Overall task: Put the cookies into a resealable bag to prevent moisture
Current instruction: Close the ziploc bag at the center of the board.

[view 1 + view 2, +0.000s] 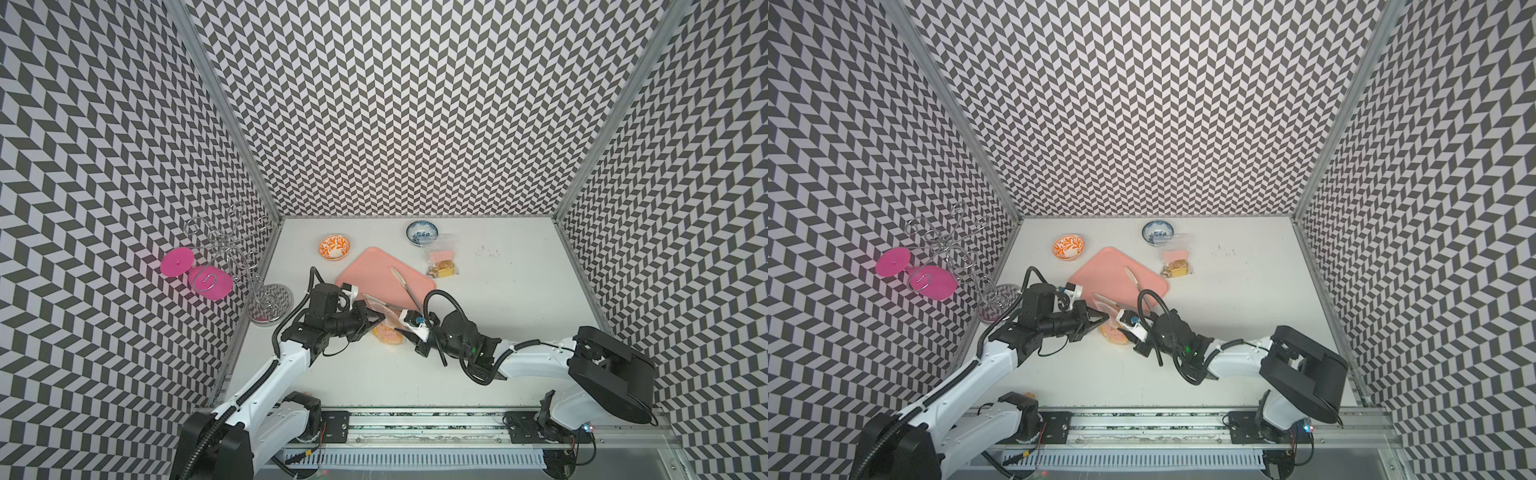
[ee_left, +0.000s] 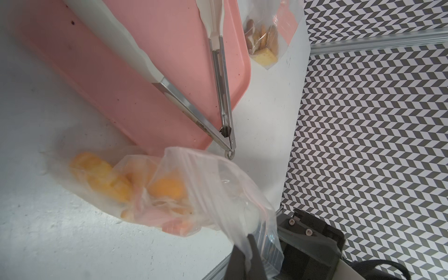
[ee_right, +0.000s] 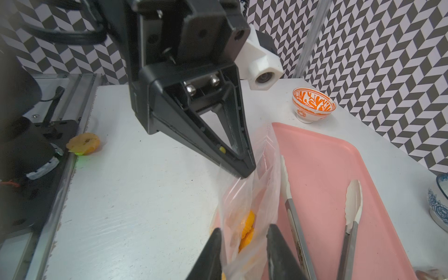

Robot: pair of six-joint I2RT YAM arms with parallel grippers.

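We work on a white tabletop (image 1: 498,332) inside chevron walls (image 1: 415,104). The resealable bag (image 2: 194,194) lies mid-table, just in front of the pink tray's (image 1: 374,270) near corner, with the cookies (image 2: 104,179) inside.

The left gripper (image 3: 247,169) is pressed together on the bag's rim. The right gripper's (image 3: 244,228) jaws stand apart astride the opposite rim.

We judge the film limp and slippery and the cookies brittle, so we would hold the zip strip, never the belly.

The film blurs the cookies, and from above the arms largely cover the bag. A stray cookie (image 3: 83,143) sits near-left.
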